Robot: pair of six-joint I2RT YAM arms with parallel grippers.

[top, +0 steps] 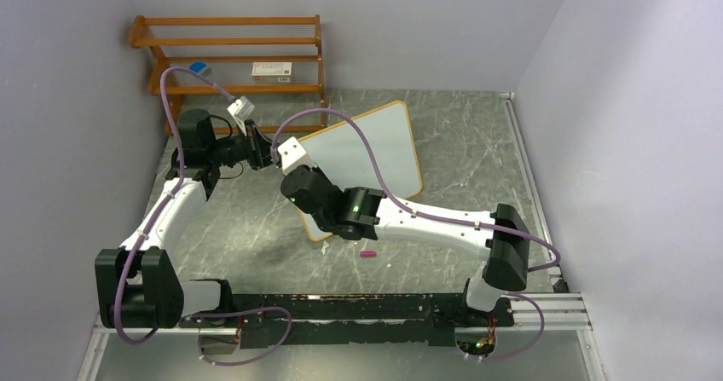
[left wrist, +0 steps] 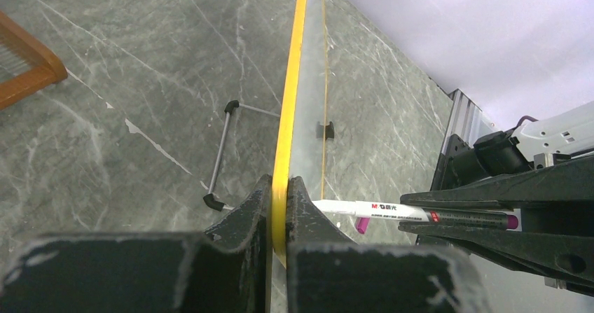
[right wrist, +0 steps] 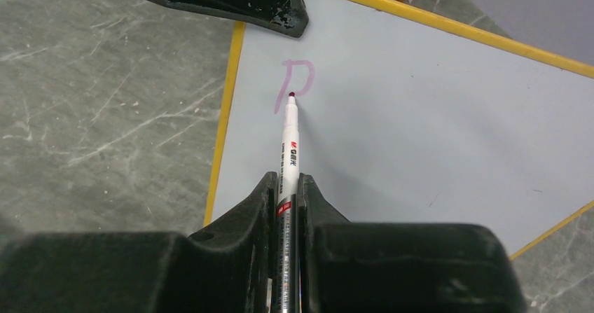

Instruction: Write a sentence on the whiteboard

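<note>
- The tabletop beside the right gripper looks like smooth grey-green stone with white veins and a faint sheen.
- The whiteboard ahead of that gripper has a smooth satin white face and a thin yellowish frame.
- The marker between its fingers has a glossy white plastic barrel.
- The left gripper is matt black plastic, scuffed pale at the edges.
- The wire foot to its left is thin grey metal.
- The shelf beyond it is varnished orange-brown wood.
</note>
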